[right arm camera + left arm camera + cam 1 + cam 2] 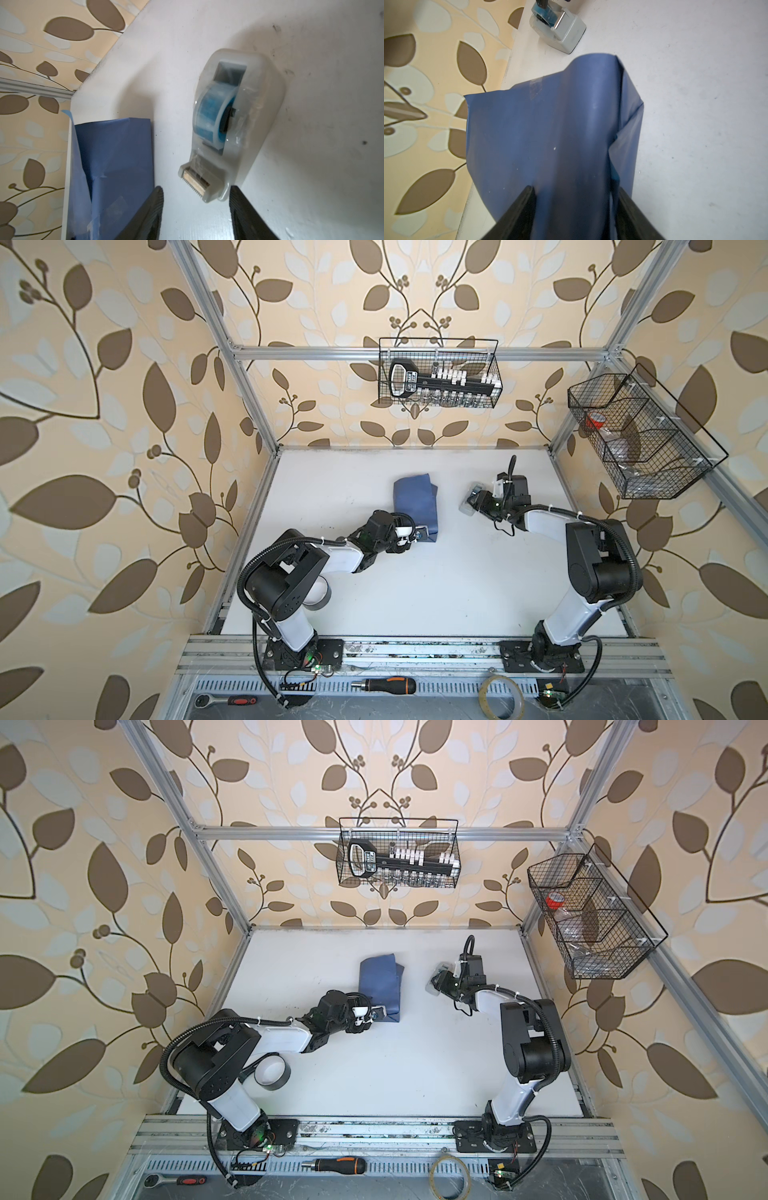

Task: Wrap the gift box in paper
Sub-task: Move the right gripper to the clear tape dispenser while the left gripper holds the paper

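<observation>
1 paper (pixel 411 502), 1 tape dispenser (pixel 257 116), 2 wire baskets (pixel 438 339) (pixel 665 483)

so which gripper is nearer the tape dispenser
Right. The right gripper hangs just over the tape dispenser, fingers flanking its cutter end; left gripper is away at the paper.

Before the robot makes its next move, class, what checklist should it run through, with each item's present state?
1. Hold on the paper by the left gripper: ok, jaws press both sides.
2. Whether the gift box is inside the wrap: cannot tell, none of it shows.
3. Seam taped: ok, a clear tape strip sits on it.
4. Aim of the right gripper at the tape dispenser: ok, open jaws flank its cutter.
5. Tape end free at cutter: cannot tell, blurred.
</observation>
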`<state>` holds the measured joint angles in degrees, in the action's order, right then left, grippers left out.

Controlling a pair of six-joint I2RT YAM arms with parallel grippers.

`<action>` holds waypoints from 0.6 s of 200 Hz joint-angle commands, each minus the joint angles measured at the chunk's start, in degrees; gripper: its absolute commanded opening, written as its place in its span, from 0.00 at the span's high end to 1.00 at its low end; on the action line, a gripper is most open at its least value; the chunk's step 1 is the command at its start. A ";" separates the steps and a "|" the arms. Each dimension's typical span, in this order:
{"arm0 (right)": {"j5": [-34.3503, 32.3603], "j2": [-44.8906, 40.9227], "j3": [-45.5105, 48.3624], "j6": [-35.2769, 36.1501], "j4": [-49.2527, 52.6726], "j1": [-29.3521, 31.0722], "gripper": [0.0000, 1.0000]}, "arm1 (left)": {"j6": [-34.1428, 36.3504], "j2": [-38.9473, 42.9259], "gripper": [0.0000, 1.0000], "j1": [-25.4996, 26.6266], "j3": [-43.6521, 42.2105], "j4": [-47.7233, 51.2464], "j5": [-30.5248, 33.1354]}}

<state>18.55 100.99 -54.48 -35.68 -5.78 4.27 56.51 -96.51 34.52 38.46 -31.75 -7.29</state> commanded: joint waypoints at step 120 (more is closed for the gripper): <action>1.11 1.53 -1.77 1.08 0.79 -1.20 0.52 | 3.24 -2.68 0.42 -0.71 -0.84 10.74 1.35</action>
<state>21.74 105.03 -54.94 -36.14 -6.11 3.20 56.53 -96.51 34.52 38.48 -31.70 -7.35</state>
